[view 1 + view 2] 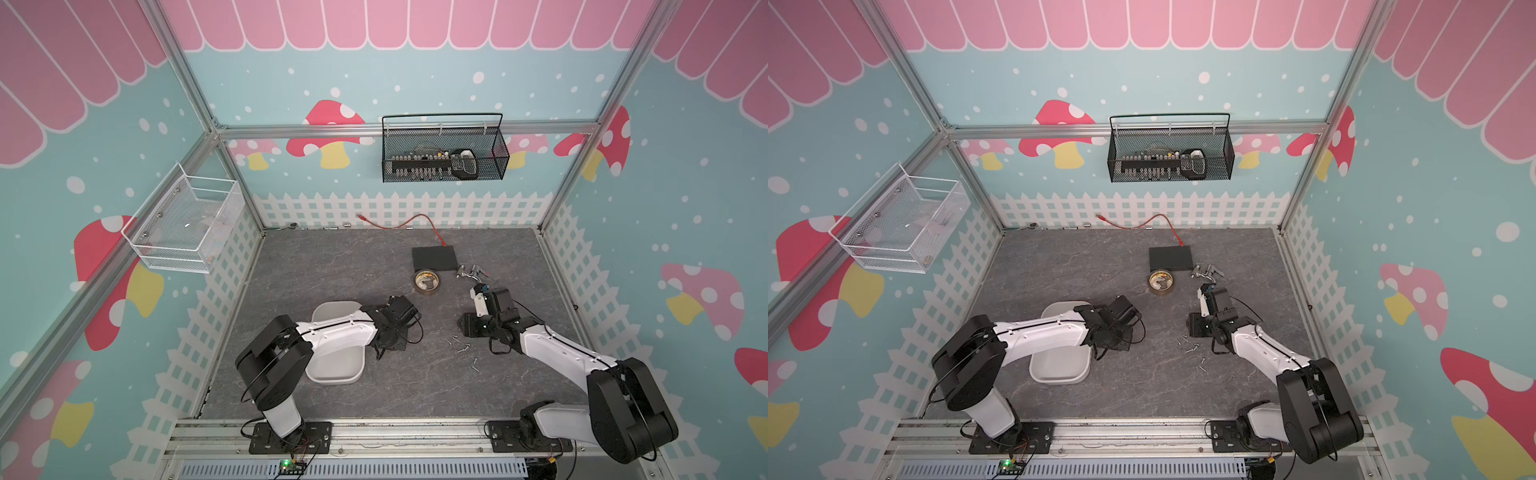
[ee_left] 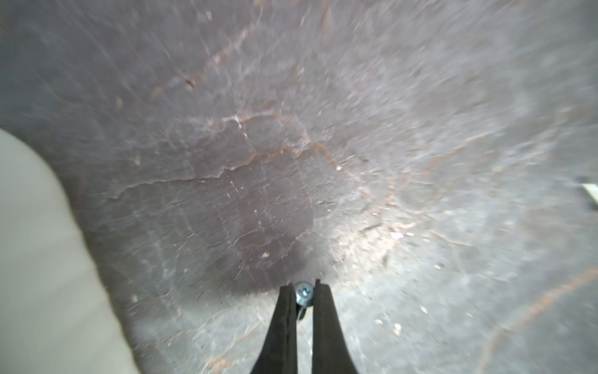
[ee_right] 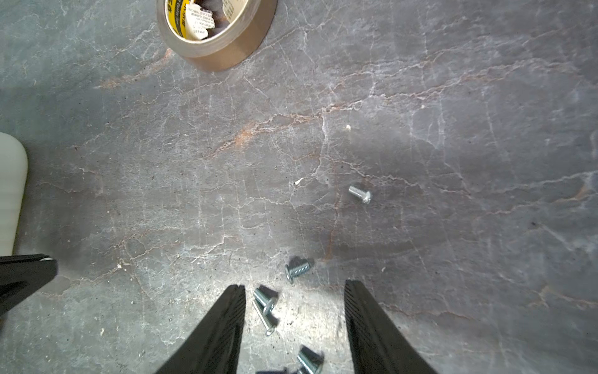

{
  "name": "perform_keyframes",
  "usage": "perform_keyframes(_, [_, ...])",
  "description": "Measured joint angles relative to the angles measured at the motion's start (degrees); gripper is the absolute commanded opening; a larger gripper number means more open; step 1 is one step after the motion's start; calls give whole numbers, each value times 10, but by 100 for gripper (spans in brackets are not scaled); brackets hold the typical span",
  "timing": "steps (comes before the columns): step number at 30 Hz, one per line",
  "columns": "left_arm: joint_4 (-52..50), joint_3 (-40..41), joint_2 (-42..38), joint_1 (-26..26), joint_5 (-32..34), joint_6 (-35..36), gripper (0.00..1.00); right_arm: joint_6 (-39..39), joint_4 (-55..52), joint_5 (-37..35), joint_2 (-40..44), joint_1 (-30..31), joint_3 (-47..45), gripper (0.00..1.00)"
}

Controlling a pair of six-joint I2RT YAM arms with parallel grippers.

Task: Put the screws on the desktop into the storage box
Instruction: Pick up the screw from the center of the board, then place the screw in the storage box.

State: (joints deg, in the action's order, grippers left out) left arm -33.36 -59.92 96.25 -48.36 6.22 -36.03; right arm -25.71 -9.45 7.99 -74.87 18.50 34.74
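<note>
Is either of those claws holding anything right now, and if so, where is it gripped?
The left gripper holds one small screw, pinched at its head between the jaws. The right gripper is open and holds nothing.

Robot lab test cell, you're seeing: alu frame post (image 1: 192, 81), printed mushroom backdrop (image 1: 332, 116), left arm (image 1: 340, 332) & right arm (image 1: 552, 345) bolted to front rail (image 1: 415, 434), black mesh basket (image 1: 444, 166) on the wall, marble-look desk (image 1: 332, 270).

Worktop (image 1: 332, 266): dark grey, veined | lying on it: white storage box (image 1: 336, 368); loose screws (image 3: 297, 270); tape roll (image 1: 428, 282); flat black box (image 1: 434, 258); metal fittings (image 1: 471, 272); red cable (image 1: 415, 219) at rear edge
</note>
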Motion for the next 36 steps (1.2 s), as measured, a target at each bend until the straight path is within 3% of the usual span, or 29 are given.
perform_keyframes(8, [-29, -2, -134, 17, 18, 3, 0, 0, 0, 0, 0, 0, 0, 55])
perform_keyframes(14, [-50, 52, -259, 120, 26, 5, 0, 0, 0, 0, 3, 0, 0, 55])
perform_keyframes(19, [-67, 94, -268, 172, 27, 9, 2, 0, 0, 0, 20, 0, 0, 55])
perform_keyframes(22, [-69, 98, -237, 173, 24, 17, 39, 0, -7, 0, 22, 0, 0, 55])
perform_keyframes(25, [-69, 98, -215, 173, 24, 22, 67, 0, -15, -2, 25, 2, 1, 55])
perform_keyframes(27, [-69, 98, -214, 174, 25, 25, 72, -1, -25, -4, 25, 6, 4, 54])
perform_keyframes(36, [-37, 116, -306, 175, -5, 50, 72, 0, -73, -23, -9, 22, 50, 49])
